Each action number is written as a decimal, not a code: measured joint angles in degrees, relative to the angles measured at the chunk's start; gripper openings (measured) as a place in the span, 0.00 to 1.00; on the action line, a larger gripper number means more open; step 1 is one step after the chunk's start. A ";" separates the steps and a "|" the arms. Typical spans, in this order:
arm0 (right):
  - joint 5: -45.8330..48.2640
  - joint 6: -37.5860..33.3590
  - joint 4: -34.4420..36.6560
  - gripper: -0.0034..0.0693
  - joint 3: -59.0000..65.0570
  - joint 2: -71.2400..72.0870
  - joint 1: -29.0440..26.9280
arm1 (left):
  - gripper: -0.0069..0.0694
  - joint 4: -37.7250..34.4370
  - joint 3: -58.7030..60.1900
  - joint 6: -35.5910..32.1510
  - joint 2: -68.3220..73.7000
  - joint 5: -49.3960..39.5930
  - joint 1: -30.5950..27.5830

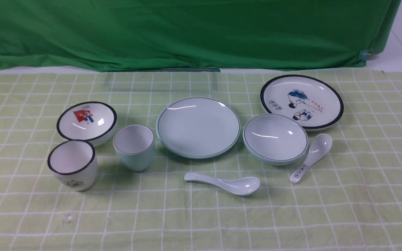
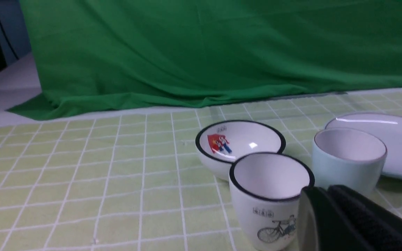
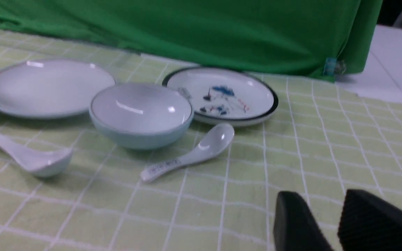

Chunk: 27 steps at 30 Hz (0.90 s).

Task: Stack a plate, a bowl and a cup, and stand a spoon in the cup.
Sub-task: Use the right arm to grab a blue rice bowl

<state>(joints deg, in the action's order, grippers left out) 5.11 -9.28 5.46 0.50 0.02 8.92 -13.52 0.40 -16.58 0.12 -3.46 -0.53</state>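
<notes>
The plain blue-green plate lies at the middle of the checked cloth. The plain bowl sits just right of it and the plain cup stands upright just left of it. The plain spoon lies flat in front of the plate, scoop to the right. My left gripper is shut and empty, raised at the near left beside the printed cup, with the plain cup beyond it. My right gripper is open and empty over bare cloth, nearer than the bowl and to its right.
White black-rimmed ware stands among the task's things: a bowl and a bicycle-print cup at the left, a cartoon plate at the back right, and a printed spoon just off the plain bowl's right side. A green cloth hangs behind.
</notes>
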 joint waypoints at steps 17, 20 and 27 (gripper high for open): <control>-37.91 19.65 0.00 0.37 0.00 -0.11 0.04 | 0.05 2.54 0.00 17.22 0.00 49.27 0.00; -38.41 19.96 0.00 0.34 -0.06 -0.79 0.04 | 0.05 4.05 -0.30 23.57 -0.04 52.77 0.00; -28.69 6.45 0.00 0.07 -14.11 -10.05 0.04 | 0.05 13.53 -24.65 26.34 8.30 20.65 0.00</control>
<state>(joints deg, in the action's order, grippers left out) -23.58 -2.83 5.46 -13.62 -10.03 8.96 0.00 -24.25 9.76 8.42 17.19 -0.53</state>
